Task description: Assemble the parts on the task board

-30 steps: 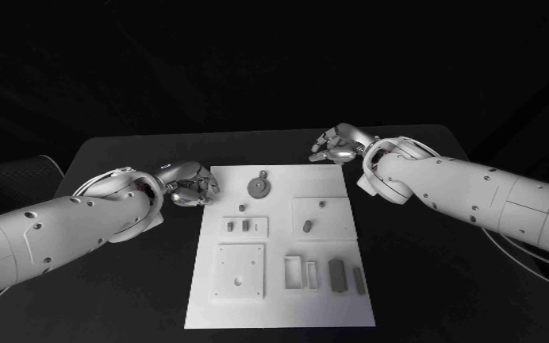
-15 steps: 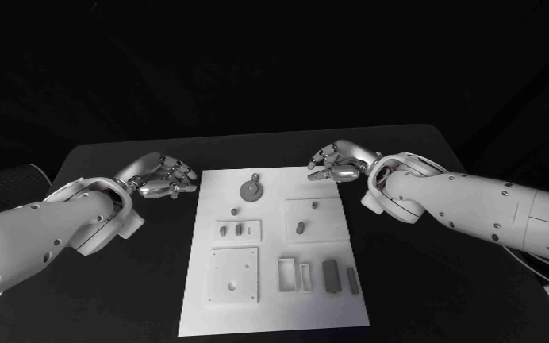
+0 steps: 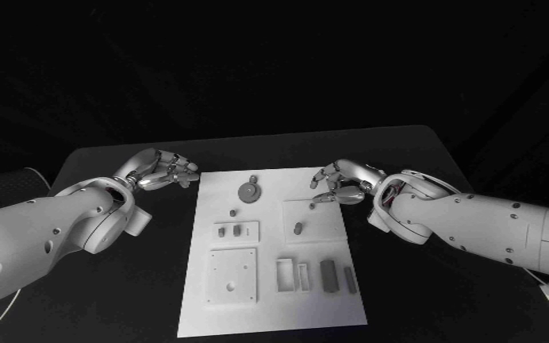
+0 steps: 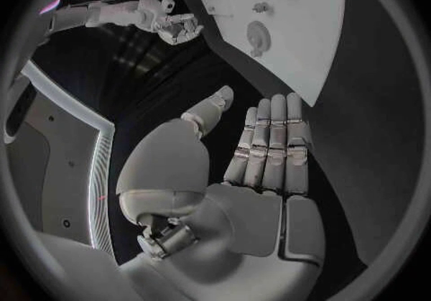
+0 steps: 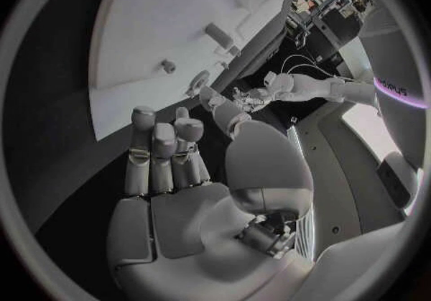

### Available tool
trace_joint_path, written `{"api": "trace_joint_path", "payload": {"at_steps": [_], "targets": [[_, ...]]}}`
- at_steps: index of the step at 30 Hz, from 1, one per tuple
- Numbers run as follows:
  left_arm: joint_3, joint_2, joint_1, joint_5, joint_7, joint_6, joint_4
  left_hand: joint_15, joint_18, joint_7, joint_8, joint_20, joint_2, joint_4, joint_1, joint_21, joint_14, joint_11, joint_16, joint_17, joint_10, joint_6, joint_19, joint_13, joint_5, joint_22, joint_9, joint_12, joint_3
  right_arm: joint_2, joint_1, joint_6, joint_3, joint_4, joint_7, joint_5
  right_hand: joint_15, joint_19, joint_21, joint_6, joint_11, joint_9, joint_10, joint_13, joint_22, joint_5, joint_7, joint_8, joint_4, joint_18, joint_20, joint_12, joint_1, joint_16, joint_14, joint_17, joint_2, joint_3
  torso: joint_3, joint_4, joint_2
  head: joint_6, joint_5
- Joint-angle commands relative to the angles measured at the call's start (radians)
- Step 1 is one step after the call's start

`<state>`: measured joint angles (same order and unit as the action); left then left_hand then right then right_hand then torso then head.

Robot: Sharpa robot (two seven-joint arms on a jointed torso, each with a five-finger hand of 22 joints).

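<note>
I've got the task board [image 3: 274, 279] lying in the middle of the black table [image 3: 435, 295], its long axis running near to far, nearly square-on. My left hand [image 3: 160, 170] is off the board's far-left corner, over bare table, fingers released and holding nothing; the left wrist view shows them straight and side by side with the thumb apart. My right hand [image 3: 339, 180] hangs over the board's far-right corner, above the far edge of the square plate [image 3: 313, 217], fingers loosely bent, nothing in them. In the right wrist view the palm is open toward the board.

The round disc part [image 3: 248, 192] sits at the far end, between the two hands and nearer the left one, touched by neither. A small peg [image 3: 297, 229] stands in the square plate, just near of the right fingertips. Two short parts [image 3: 230, 231] stand in the small plate on the left. At the near end the long bars [image 3: 326, 275] lie side by side, long axes near to far, beside the larger square plate [image 3: 232, 275].

Compared with a second ago, the left hand has swung out from the board's left edge toward the far left, and its curled fingers have opened. The right hand has come in over the board's corner.
</note>
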<state>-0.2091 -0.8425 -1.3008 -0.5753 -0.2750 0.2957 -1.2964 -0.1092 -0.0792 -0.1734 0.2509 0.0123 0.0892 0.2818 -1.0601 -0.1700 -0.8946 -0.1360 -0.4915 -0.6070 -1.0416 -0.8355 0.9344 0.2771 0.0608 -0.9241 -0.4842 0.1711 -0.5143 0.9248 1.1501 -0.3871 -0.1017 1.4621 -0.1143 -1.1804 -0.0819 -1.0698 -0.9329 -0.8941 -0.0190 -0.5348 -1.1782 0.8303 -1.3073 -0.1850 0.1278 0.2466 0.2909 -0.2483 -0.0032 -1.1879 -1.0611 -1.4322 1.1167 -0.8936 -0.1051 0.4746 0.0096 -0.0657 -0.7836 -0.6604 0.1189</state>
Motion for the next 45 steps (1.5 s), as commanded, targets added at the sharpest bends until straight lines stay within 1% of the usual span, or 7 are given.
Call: {"api": "trace_joint_path", "payload": {"at_steps": [1, 6, 12, 17, 33, 37, 45], "targets": [[0.0, 0.005, 0.001, 0.052, -0.023, -0.024, -0.001, -0.004, 0.008, -0.002, 0.004, 0.0, -0.003, 0.0, 0.005, 0.002, -0.008, -0.002, 0.005, -0.001, 0.004, 0.006, 0.003, -0.005, 0.004, 0.001, 0.001, -0.006, 0.006, -0.005, -0.005, -0.025, 0.0, -0.011, 0.004, -0.101, -0.002, 0.004, -0.001, 0.003, -0.002, 0.0, 0.003, -0.001, -0.011, 0.008, 0.007, -0.006, 0.001, -0.014, 0.0, -0.002, -0.008, 0.0, 0.002, 0.001, -0.005, -0.006, -0.0015, 0.0023, 0.004, 0.0, 0.008], [0.0, 0.005, 0.001, 0.052, -0.024, -0.025, -0.005, -0.004, 0.007, -0.002, 0.005, 0.001, -0.003, 0.001, 0.002, 0.003, -0.012, -0.004, 0.007, -0.002, 0.001, 0.005, 0.006, -0.008, 0.005, 0.002, 0.0, -0.01, 0.008, -0.018, -0.034, -0.025, -0.004, -0.03, 0.011, -0.131, -0.001, 0.003, 0.0, 0.01, -0.004, 0.002, 0.003, -0.002, -0.011, 0.011, 0.009, -0.01, 0.0, -0.014, 0.001, -0.001, -0.011, 0.001, 0.002, 0.001, -0.01, -0.01, -0.0031, 0.0007, 0.003, -0.003, 0.002], [0.0, 0.008, 0.002, 0.057, -0.025, -0.019, -0.003, -0.01, 0.007, -0.007, 0.008, 0.006, -0.003, 0.0, 0.0, 0.014, -0.003, -0.009, 0.024, -0.002, -0.011, 0.003, -0.002, -0.014, 0.005, 0.007, 0.0, -0.016, 0.013, -0.038, -0.06, -0.034, -0.004, -0.048, 0.015, -0.141, 0.0, 0.002, 0.001, 0.011, -0.004, 0.002, 0.003, -0.002, -0.01, 0.01, 0.01, -0.012, 0.001, -0.014, 0.001, -0.001, -0.014, 0.001, 0.002, 0.001, -0.01, -0.01, -0.0006, 0.0009, 0.001, -0.008, 0.003], [0.0, 0.011, 0.002, 0.056, -0.024, -0.011, -0.003, -0.013, 0.007, -0.011, 0.009, 0.009, -0.005, 0.001, -0.008, 0.021, 0.001, -0.011, 0.034, -0.003, -0.017, 0.003, -0.007, -0.018, 0.006, 0.01, 0.0, -0.021, 0.012, -0.041, -0.062, -0.037, -0.004, -0.05, 0.017, -0.142, 0.0, 0.001, 0.001, 0.011, -0.004, 0.002, 0.003, -0.002, -0.009, 0.005, 0.01, -0.012, 0.0, -0.014, 0.001, -0.001, -0.018, 0.001, 0.003, 0.001, -0.008, -0.01, -0.0003, 0.0031, 0.002, -0.012, -0.004], [0.0, 0.021, 0.002, 0.024, -0.024, -0.011, -0.005, -0.018, 0.007, -0.015, 0.009, 0.014, 0.0, 0.002, -0.019, 0.029, 0.008, -0.015, 0.046, -0.006, -0.018, 0.005, -0.014, -0.025, 0.006, 0.013, 0.002, -0.031, 0.012, -0.075, -0.075, -0.055, -0.004, -0.085, 0.026, -0.158, 0.0, -0.003, 0.001, 0.009, -0.004, 0.002, 0.001, -0.002, -0.008, -0.006, 0.01, -0.012, 0.0, -0.014, 0.001, -0.002, -0.024, 0.0, 0.006, 0.001, 0.001, -0.009, -0.0006, 0.0023, 0.001, -0.015, -0.004], [0.0, 0.024, 0.001, 0.022, -0.023, -0.01, -0.005, -0.019, 0.007, -0.015, 0.009, 0.015, 0.0, 0.001, -0.02, 0.031, 0.009, -0.016, 0.048, -0.007, -0.017, 0.005, -0.015, -0.027, 0.006, 0.013, 0.002, -0.033, 0.013, -0.083, -0.083, -0.059, -0.004, -0.107, 0.025, -0.159, -0.001, -0.004, 0.001, 0.006, -0.004, 0.001, 0.0, -0.002, -0.008, -0.009, 0.009, -0.011, 0.0, -0.014, 0.001, -0.003, -0.028, 0.0, 0.007, 0.001, 0.012, -0.007, -0.0013, 0.0017, 0.002, -0.017, -0.006], [0.0, 0.029, 0.001, 0.022, -0.023, -0.008, -0.006, -0.021, 0.007, -0.016, 0.01, 0.017, 0.0, 0.001, -0.022, 0.033, 0.011, -0.018, 0.052, -0.008, -0.014, 0.006, -0.017, -0.03, 0.006, 0.014, 0.002, -0.038, 0.013, -0.096, -0.093, -0.049, -0.004, -0.124, 0.017, -0.158, -0.002, -0.005, 0.002, 0.0, -0.002, 0.0, -0.001, -0.003, -0.008, -0.016, 0.008, -0.009, 0.0, -0.014, 0.001, -0.003, -0.033, 0.0, 0.009, 0.001, 0.034, -0.005, -0.0011, 0.0028, 0.002, -0.016, -0.012]]}}
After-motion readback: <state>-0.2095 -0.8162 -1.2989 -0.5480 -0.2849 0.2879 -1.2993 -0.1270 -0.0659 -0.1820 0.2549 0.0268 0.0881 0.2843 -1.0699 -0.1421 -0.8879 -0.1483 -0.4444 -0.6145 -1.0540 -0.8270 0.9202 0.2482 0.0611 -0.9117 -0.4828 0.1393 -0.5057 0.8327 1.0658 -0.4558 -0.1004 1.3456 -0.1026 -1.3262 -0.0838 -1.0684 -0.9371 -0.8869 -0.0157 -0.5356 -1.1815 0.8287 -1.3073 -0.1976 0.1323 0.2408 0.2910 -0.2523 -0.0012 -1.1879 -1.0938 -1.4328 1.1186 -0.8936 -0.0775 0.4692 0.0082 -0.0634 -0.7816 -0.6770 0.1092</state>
